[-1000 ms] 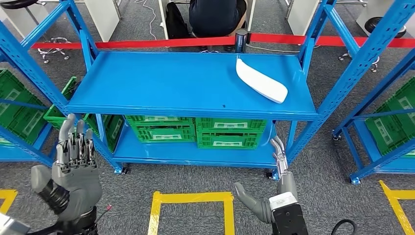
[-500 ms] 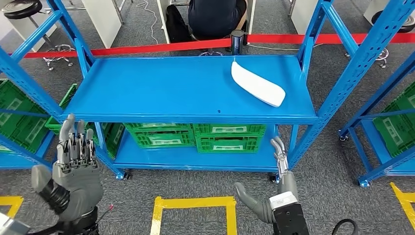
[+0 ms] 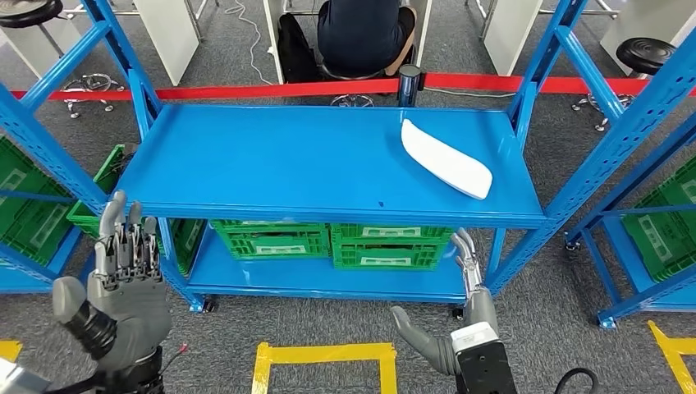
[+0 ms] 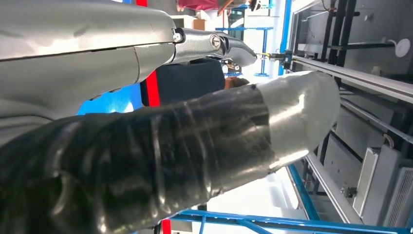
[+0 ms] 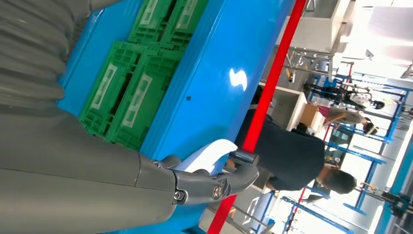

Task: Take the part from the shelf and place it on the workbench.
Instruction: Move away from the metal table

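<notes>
A white, long curved part [image 3: 446,158] lies on the right side of the blue shelf's top board [image 3: 279,160]. It shows again in the right wrist view as the white part [image 5: 208,154], behind my fingers. My left hand [image 3: 121,283] is raised low at the left, in front of the shelf, fingers spread and straight, holding nothing. Low in the middle, my right hand [image 3: 455,316] stands with fingers stretched toward the shelf and thumb out, empty, well short of the part. The left wrist view has my thumb [image 4: 195,141] close up.
Green crates [image 3: 328,238] sit on the shelf's lower board, more on the racks at both sides. A red barrier tape [image 3: 246,89] runs behind the shelf, with a seated person [image 3: 365,33] beyond it. Yellow floor tape [image 3: 324,355] marks a square on the grey carpet.
The whole picture has shifted: the shelf sits lower and slightly to the right, so the camera has moved. Both hands keep their pose and place in view.
</notes>
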Robot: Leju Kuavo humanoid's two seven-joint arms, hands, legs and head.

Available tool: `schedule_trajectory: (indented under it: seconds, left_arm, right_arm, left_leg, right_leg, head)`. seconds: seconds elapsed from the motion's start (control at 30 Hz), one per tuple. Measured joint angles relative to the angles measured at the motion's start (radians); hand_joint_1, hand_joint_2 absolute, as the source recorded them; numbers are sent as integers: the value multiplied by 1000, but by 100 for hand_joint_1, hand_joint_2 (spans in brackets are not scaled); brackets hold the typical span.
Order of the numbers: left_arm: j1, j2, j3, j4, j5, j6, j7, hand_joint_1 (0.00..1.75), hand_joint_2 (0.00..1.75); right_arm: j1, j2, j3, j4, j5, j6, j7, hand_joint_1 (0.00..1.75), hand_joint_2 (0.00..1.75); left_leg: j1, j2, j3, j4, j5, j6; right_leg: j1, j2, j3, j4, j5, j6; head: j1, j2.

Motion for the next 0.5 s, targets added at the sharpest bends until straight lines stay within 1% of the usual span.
schedule_trajectory:
  seconds: [0.03, 0.07, 0.13, 0.17, 0.2, 0.23, 0.27, 0.3, 0.33, 0.37, 0.4, 0.43, 0.47, 0.5]
  left_arm:
    - [0, 0, 0, 1, 0, 0, 0, 0, 0]
    - [0, 0, 0, 2, 0, 0, 0, 0, 0]
    - [0, 0, 0, 2, 0, 0, 0, 0, 0]
    - [0, 0, 0, 2, 0, 0, 0, 0, 0]
    - [0, 0, 0, 2, 0, 0, 0, 0, 0]
    - [0, 0, 0, 2, 0, 0, 0, 0, 0]
    - [0, 0, 0, 2, 0, 0, 0, 0, 0]
    - [0, 0, 0, 2, 1, 0, 0, 0, 0]
    - [0, 0, -1, 1, 1, 0, 0, 0, 0]
    - [-1, 0, -1, 1, 1, 0, 0, 0, 0]
    - [-1, 0, -1, 1, 1, 0, 0, 0, 0]
    - [-1, 0, -1, 1, 1, 0, -1, 0, 0]
    - [0, 0, -1, 1, 1, 0, 0, 0, 0]
    - [0, 0, -2, 2, 2, 0, 0, 0, 0]
  right_arm:
    - [1, 0, 0, 0, 0, 0, 0, 0, 175]
    - [1, 0, 0, 0, 0, 0, 0, 0, 175]
    - [2, 0, 1, 0, 0, 0, 0, 0, 175]
    - [1, 0, 1, 0, 0, 0, 0, 0, 175]
    - [2, 0, 1, 0, 0, 0, 1, 0, 175]
    - [3, 0, 1, 0, 0, 0, 1, 0, 175]
    - [4, -1, 1, 0, 0, 0, 2, 0, 175]
    - [5, -1, 1, 0, 1, 0, 2, 0, 175]
    - [5, -2, 1, 0, 1, 0, 2, 0, 175]
    - [4, -2, 1, 0, 1, 0, 3, 0, 175]
    - [3, -2, 2, 0, 2, 0, 3, 0, 175]
    - [3, -2, 2, 0, 2, 0, 4, 0, 175]
    - [3, -3, 2, 0, 2, 0, 4, 0, 175]
    - [4, -3, 2, 0, 3, 0, 4, 0, 175]
  left_leg:
    - [0, 0, 6, 0, -5, -1]
    - [0, -1, 13, 1, -12, -3]
    - [0, -1, 27, 4, -28, -10]
    - [-1, -2, 32, 10, -40, -13]
    - [-4, -2, 29, 14, -52, -16]
    - [-6, -3, 27, 21, -61, -19]
    - [-7, -3, 25, 27, -70, -22]
    - [-7, -3, 22, 34, -76, -29]
    - [-6, -3, 19, 53, -85, -38]
    - [-1, -3, 2, 88, -102, -49]
    - [6, -2, -29, 148, -125, -62]
    - [16, -1, -74, 221, -152, -74]
    - [25, 0, -123, 292, -178, -83]
    - [32, 1, -164, 342, -194, -87]
  right_leg:
    - [1, 0, -16, 5, 8, 1]
    - [1, 0, -13, -30, 37, 1]
    - [-1, 0, 28, -174, 131, 3]
    - [-2, -1, 47, -236, 153, 1]
    - [-4, -2, 64, -275, 162, -2]
    - [-5, -2, 71, -291, 157, -7]
    - [-8, -2, 80, -289, 148, -13]
    - [-10, -1, 86, -288, 154, -17]
    - [-13, -1, 90, -286, 156, -23]
    - [-16, -1, 97, -284, 156, -27]
    - [-17, -1, 98, -284, 156, -30]
    - [-19, -2, 102, -283, 153, -33]
    - [-19, -1, 105, -284, 149, -33]
    - [-19, 0, 109, -283, 144, -32]
  head:
    - [3, 0]
    - [6, 0]
    - [16, 0]
    - [22, 0]
    - [26, 0]
    - [28, 0]
    - [27, 0]
    - [27, 0]
    - [25, 0]
    - [21, 0]
    - [15, 0]
    - [8, 0]
    - [1, 0]
    - [-4, 0]
